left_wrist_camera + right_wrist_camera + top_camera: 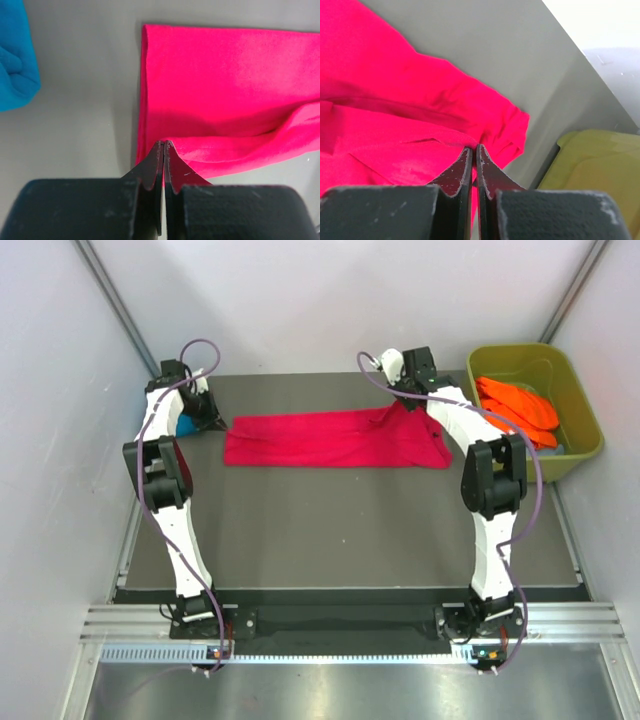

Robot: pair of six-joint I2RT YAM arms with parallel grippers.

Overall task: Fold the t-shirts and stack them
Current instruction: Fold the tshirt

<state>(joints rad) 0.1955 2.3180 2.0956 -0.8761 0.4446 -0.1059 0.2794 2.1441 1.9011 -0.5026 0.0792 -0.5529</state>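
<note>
I noted left gripper and right gripper clamped thinly on the crimson t-shirt; uneven pulling could slip it.

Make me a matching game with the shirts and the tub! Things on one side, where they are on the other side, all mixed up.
Things:
1. pink shirt
2. blue shirt
3. orange shirts
4. green tub

Places:
A. inside the tub
B. far right, on the table
C. bunched up at the table's far left
D. lying in a long strip across the far middle of the table

Pairs: 1-D, 2-C, 3-A, 4-B.
</note>
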